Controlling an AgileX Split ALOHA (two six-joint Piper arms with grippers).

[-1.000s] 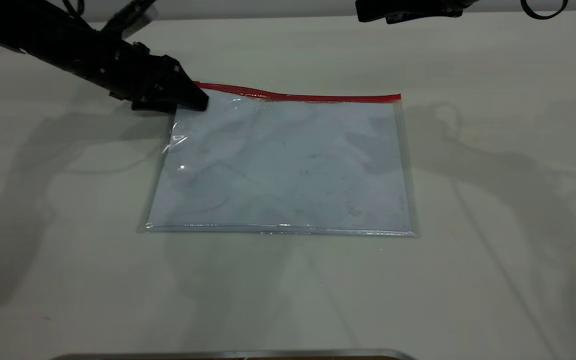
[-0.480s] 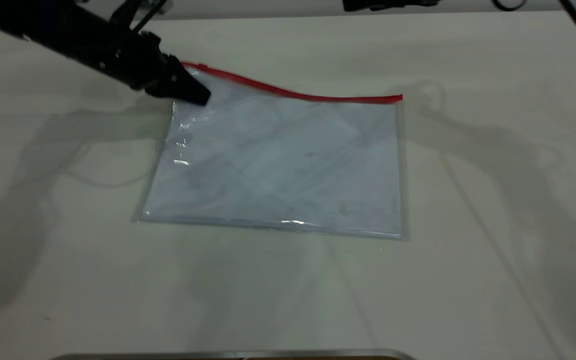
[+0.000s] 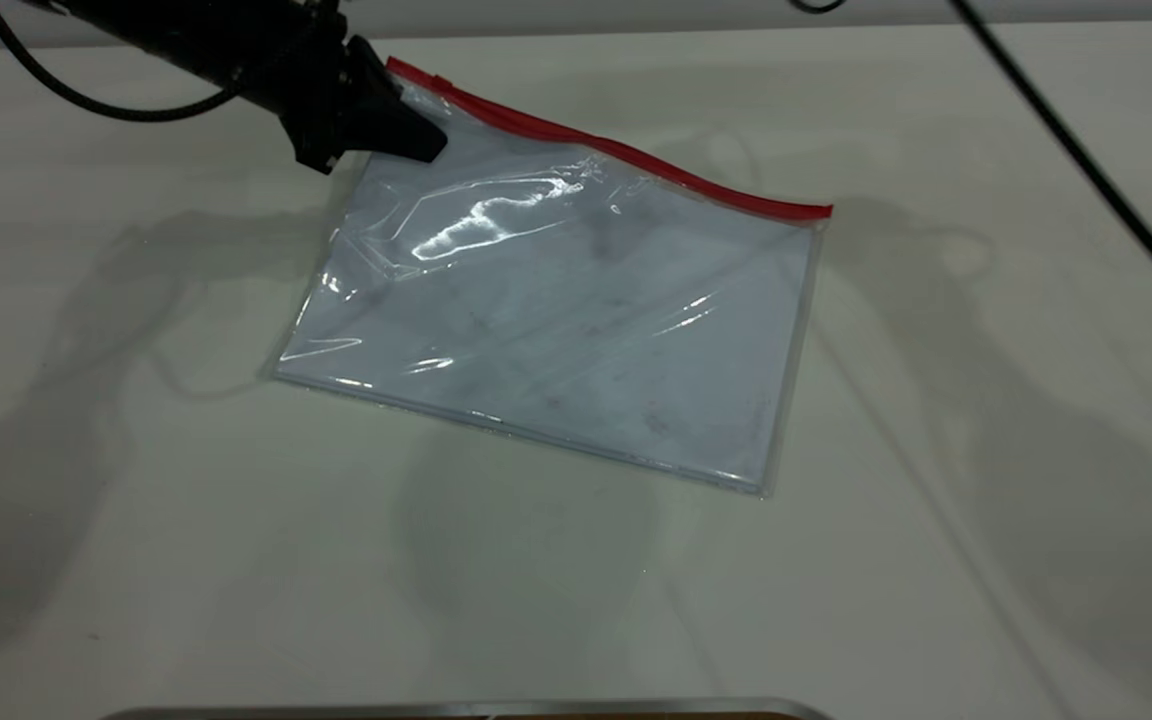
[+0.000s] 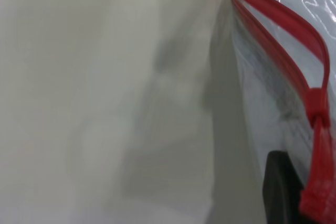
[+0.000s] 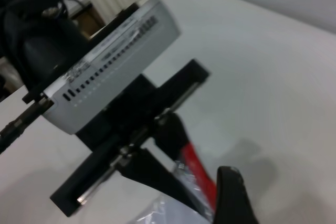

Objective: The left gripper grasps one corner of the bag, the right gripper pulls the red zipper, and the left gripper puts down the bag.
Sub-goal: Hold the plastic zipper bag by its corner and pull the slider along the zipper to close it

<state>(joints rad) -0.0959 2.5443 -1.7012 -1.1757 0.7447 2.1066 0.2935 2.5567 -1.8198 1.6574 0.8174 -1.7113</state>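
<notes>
My left gripper (image 3: 414,135) is shut on the far left corner of the bag (image 3: 576,320) and holds that corner up off the table. The bag hangs tilted, with its near edge and right side resting on the table. The red zipper (image 3: 616,150) runs along the far edge, and its small slider (image 4: 316,106) sits close to the held corner. My right gripper is out of the exterior view. Part of it (image 5: 231,198) shows in the right wrist view, above the zipper (image 5: 197,171) beside the left gripper (image 5: 152,171).
The white table (image 3: 236,560) spreads all round the bag. The right arm's black cable (image 3: 1086,160) crosses the far right. A metal edge (image 3: 466,710) lies along the front. The left arm's grey wrist camera (image 5: 110,66) sits close before the right gripper.
My left gripper rose and moved farther back, lifting the bag's far left corner. The bag tilted and its near edge swung. The right arm left the top of the exterior view.
</notes>
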